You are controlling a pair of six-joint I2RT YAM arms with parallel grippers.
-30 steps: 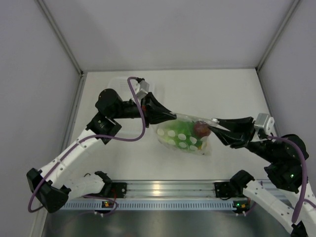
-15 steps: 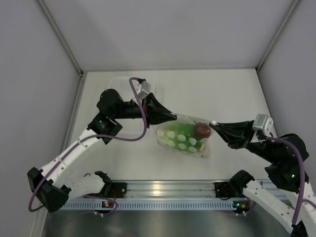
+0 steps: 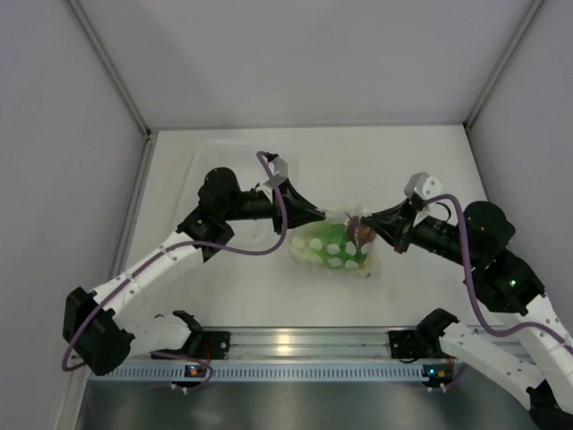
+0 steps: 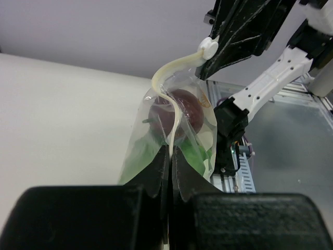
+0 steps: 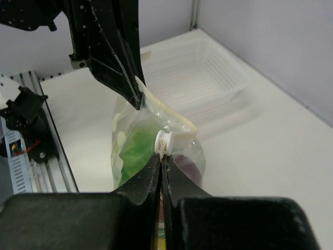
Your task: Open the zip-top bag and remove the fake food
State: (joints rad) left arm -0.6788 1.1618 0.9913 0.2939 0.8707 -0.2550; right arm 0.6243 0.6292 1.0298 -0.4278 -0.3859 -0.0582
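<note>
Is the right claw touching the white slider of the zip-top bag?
Touching. The right wrist view shows the right claw pinched shut on the slider at the top of the zip-top bag, with no gap.

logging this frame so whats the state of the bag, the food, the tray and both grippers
zip-top bag: held up by its top edge between both grippers, zip looks closed
fake food: inside the bag
left gripper: shut on the bag's zip strip
right gripper: shut on the bag's white slider
tray: upright on the table
</note>
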